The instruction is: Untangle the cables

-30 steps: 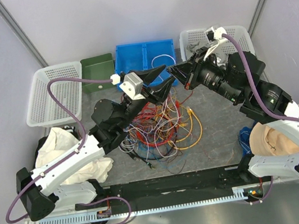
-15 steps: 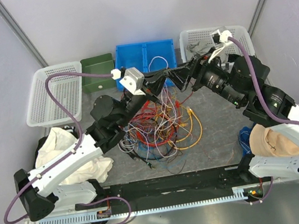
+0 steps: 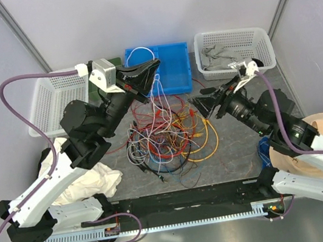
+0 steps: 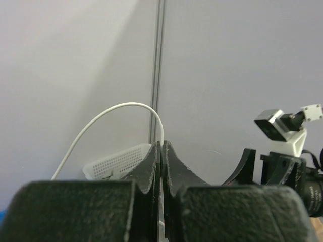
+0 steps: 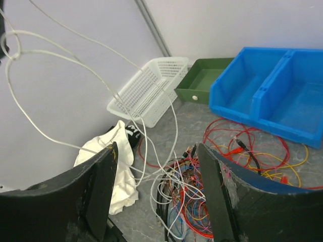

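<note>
White cable point(image 3: 159, 94) runs up from the tangle point(image 3: 169, 133) into the clenched left gripper point(image 3: 155, 65); right gripper point(image 3: 200, 106), released, sits beside the tangle

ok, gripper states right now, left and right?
Left gripper: closed on a white cable.
Right gripper: open, holding nothing.

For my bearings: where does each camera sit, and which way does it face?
Top external: above and behind, looking down at the table; both arms show.
Left wrist: on the raised left hand, facing the wall; shut fingers pinch the white cable.
Right wrist: on the right hand, facing the cable pile; open fingers frame it.
All share the white cable.
</note>
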Controlling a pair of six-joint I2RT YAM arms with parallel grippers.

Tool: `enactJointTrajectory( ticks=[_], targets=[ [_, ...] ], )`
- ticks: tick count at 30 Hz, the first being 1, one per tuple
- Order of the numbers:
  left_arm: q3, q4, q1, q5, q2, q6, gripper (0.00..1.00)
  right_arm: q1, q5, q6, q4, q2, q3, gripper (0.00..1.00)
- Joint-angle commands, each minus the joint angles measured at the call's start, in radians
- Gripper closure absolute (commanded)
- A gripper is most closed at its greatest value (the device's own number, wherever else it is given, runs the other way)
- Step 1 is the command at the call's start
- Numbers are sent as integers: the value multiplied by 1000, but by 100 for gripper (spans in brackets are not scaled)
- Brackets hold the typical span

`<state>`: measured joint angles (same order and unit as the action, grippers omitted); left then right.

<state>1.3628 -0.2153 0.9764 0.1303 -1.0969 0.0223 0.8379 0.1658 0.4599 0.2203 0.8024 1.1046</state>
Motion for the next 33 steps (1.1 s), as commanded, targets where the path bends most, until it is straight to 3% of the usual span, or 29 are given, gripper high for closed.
enactJointTrajectory(
  ticks=[1,11,21,22,25,26,29,33],
  targets=[
    [35,68,-2,-8,-6,65,98,0,-95,-13,-140,23,-43,28],
    [39,79,-2,-66,-21,93,98,1,-143,-21,-213,136,-37,29],
    [41,90,-2,-92,-29,114,98,1,-140,-15,-276,222,4,37],
    [41,90,-4,-95,-27,114,98,1,-128,-20,-277,225,5,40],
    [39,91,-2,-97,-27,116,98,1,-104,-23,-283,233,0,67],
    [39,93,-2,-97,-26,114,98,1,-92,-21,-283,230,-5,82],
    [38,97,-2,-84,-20,107,98,1,-74,-24,-283,215,-31,100],
    [50,100,-4,-63,-12,85,98,1,-26,-24,-263,178,-80,100]
  ],
)
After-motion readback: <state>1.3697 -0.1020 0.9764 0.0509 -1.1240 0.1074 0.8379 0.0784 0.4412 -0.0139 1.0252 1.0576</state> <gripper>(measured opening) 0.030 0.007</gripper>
